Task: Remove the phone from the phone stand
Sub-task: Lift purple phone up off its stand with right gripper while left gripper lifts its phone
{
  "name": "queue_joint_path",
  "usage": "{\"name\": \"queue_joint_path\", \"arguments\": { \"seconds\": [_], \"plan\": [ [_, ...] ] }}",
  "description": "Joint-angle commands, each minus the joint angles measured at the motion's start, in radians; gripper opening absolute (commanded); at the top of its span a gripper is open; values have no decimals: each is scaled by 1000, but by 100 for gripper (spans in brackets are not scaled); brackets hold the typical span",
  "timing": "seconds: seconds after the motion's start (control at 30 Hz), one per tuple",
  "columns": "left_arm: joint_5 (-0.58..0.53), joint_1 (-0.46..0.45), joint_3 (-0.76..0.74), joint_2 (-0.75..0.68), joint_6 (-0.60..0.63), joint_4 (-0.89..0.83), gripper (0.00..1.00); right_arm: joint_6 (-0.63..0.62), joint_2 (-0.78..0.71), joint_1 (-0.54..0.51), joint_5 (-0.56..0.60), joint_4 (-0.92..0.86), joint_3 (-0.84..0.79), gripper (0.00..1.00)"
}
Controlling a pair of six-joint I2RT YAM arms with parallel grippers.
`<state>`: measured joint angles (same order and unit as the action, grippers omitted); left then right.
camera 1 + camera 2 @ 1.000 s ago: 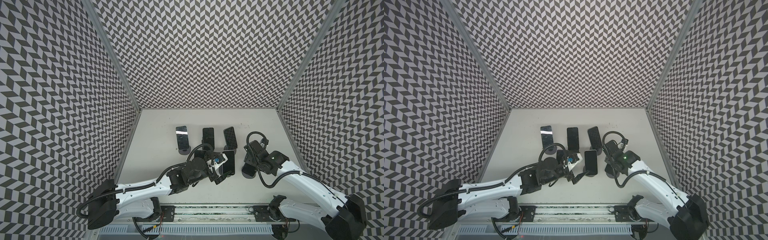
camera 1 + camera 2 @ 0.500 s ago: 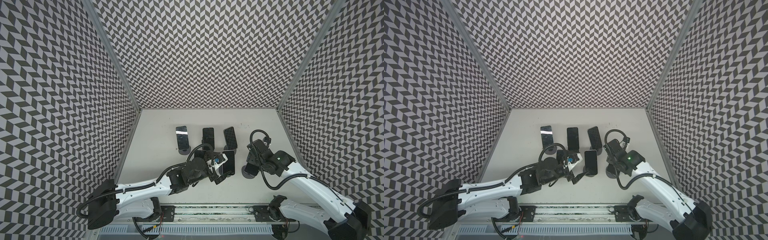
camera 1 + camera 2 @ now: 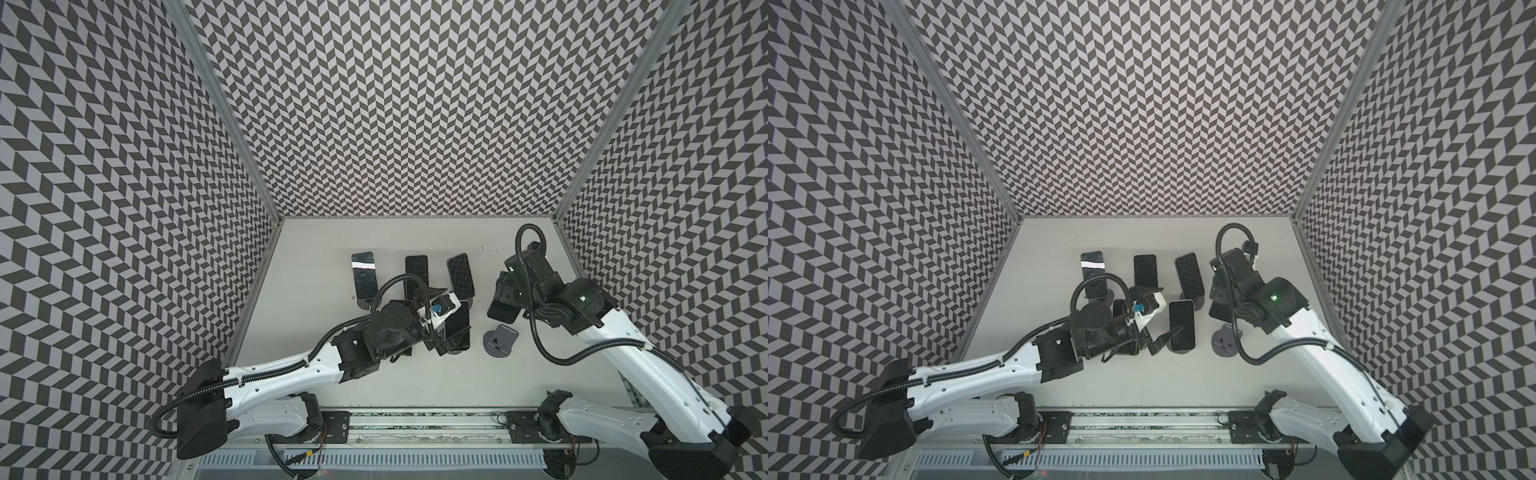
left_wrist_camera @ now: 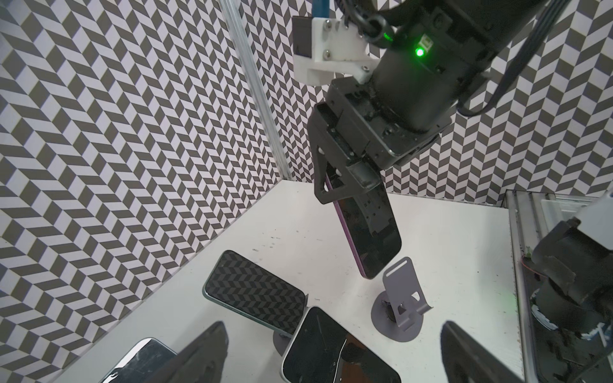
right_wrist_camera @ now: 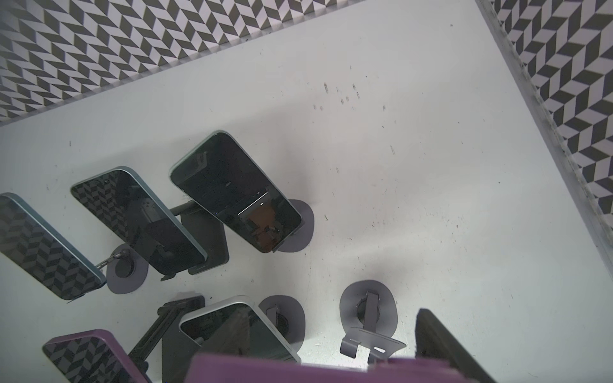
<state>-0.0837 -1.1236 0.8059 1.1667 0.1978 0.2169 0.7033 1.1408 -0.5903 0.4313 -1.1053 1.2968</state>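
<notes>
My right gripper [image 3: 504, 293] is shut on the upper part of a purple-edged phone [image 4: 368, 232] and holds it in the air, tilted. The phone's lower end hangs just above the bare grey phone stand [image 3: 500, 341], clear of its cradle. The stand [image 5: 368, 318] shows in the right wrist view, with the phone's purple edge [image 5: 298, 368] across the frame's rim. My left gripper [image 3: 442, 316] stands open, high over the table, beside a white-edged phone [image 3: 457, 330] on its own stand. Its fingers [image 4: 205, 354] frame that phone [image 4: 331, 351] without touching it.
Three more phones lean on stands in a back row [image 3: 363, 276] [image 3: 417, 274] [image 3: 461, 276]. Another purple phone [image 5: 83, 358] sits under my left arm. Patterned walls close the table on three sides, with the right wall's rail [image 3: 571, 257] near my right arm.
My right gripper has lifted the purple-edged phone up and toward the back, off its stand, which now stands uncovered. The left arm has risen a little.
</notes>
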Motion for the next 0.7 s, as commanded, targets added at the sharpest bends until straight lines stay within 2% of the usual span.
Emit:
{"name": "queue_joint_path", "arguments": {
  "seconds": [0.0,0.2,0.37,0.47,0.67],
  "plan": [
    [-4,13,67,29,29,-36,100,-84,39,35,9,30,70,59],
    [35,57,152,76,37,-103,100,-202,100,176,-17,153,62,59],
    [82,140,199,81,-54,-167,100,-274,165,274,-51,278,26,58],
    [143,182,185,66,-83,-157,100,-295,215,314,-50,338,6,58],
    [168,196,173,53,-54,-151,100,-347,288,360,-67,460,-32,57]
  ]
}}
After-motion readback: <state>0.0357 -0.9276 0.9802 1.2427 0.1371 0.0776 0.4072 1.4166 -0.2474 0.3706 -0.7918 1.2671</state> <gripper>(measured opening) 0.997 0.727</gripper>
